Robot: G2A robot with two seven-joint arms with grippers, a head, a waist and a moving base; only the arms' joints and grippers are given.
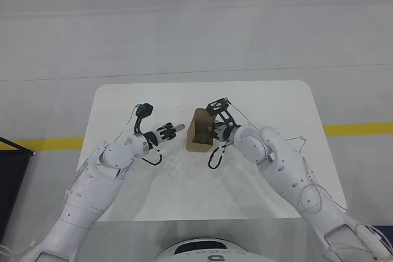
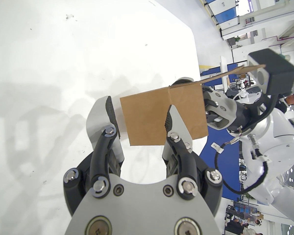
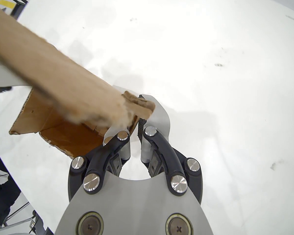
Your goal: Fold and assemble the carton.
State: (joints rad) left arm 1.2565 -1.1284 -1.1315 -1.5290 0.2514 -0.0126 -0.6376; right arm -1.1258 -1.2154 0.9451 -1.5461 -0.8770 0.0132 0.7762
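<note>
The right gripper (image 3: 140, 113) is pinching an edge of the carton (image 1: 198, 130) at the middle of the table (image 1: 249, 183). The left gripper (image 2: 140, 110) is hanging with fingers spread, and the carton is standing straight ahead, very near.

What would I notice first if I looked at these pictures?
A small brown cardboard carton, only partly folded, stands in the middle of the white table. The right gripper is pinched shut on one of its flaps. The left gripper is open and points at the carton from the other side.
</note>
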